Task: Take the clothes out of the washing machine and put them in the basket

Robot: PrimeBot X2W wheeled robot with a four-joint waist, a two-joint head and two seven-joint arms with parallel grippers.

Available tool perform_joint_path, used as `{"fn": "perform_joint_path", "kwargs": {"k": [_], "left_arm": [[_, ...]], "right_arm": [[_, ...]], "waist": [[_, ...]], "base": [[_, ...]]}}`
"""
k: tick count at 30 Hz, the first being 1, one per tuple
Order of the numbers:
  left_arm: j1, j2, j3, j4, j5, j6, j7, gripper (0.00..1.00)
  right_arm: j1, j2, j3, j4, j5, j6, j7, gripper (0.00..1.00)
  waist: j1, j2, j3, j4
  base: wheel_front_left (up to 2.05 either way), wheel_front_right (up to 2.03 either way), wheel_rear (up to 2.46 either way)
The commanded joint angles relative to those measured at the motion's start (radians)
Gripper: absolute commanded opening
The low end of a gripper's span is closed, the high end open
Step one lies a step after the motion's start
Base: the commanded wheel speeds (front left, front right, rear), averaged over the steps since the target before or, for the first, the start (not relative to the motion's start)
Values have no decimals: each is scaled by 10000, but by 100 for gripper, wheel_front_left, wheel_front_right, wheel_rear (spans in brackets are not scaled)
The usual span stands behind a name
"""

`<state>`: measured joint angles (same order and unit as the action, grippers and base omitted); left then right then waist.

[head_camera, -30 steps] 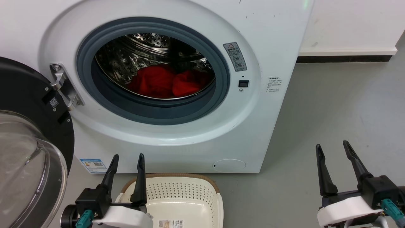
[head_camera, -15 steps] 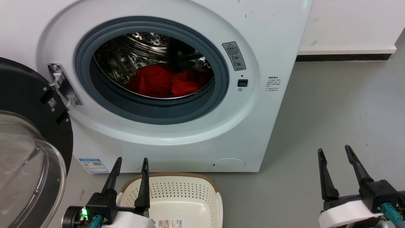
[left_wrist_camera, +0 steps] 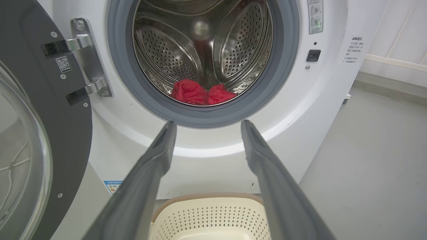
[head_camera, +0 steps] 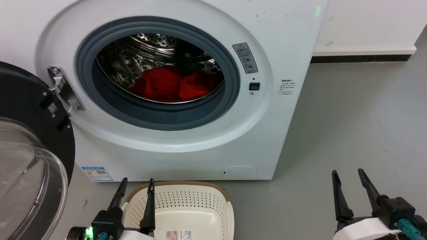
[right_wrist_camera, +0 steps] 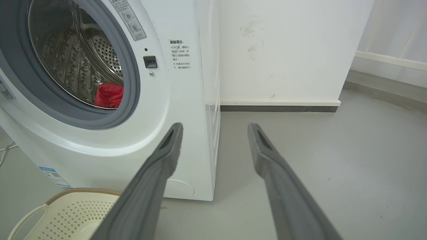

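Left gripper (head_camera: 138, 180) at lower left of the head view, fingers spread apart, nothing held, tips overlapping the left rim of the basket (head_camera: 186, 200). Right gripper (head_camera: 347, 171) at lower right, likewise parted with nothing held, above the grey floor (head_camera: 350, 116), well apart from the basket. Just beyond the basket, the washing machine (head_camera: 267, 126), its black-framed glass door (head_camera: 20, 100) swung open to the left. At the bottom of the steel drum (head_camera: 150, 43), the clothes (head_camera: 166, 85): two red bundles side by side, touching.
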<state>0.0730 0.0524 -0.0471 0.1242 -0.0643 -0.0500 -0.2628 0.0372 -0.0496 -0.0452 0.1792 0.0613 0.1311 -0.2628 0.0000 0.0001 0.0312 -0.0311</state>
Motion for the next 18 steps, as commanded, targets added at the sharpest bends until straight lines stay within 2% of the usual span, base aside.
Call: {"fn": "perform_joint_path", "kwargs": {"k": [1,18], "left_arm": [[-68,-23,23,6,52,3,-30,100],[-197,-28,-82,24,70,45,-30,100]], "right_arm": [[-107,-11,36,81,53,-7,-30,100],[-401,-12,10,385,380,-7,-29,100]], "waist": [[0,-1,15,2],[0,-1,255,-50]], "base": [[0,0,0],[0,0,0]]}}
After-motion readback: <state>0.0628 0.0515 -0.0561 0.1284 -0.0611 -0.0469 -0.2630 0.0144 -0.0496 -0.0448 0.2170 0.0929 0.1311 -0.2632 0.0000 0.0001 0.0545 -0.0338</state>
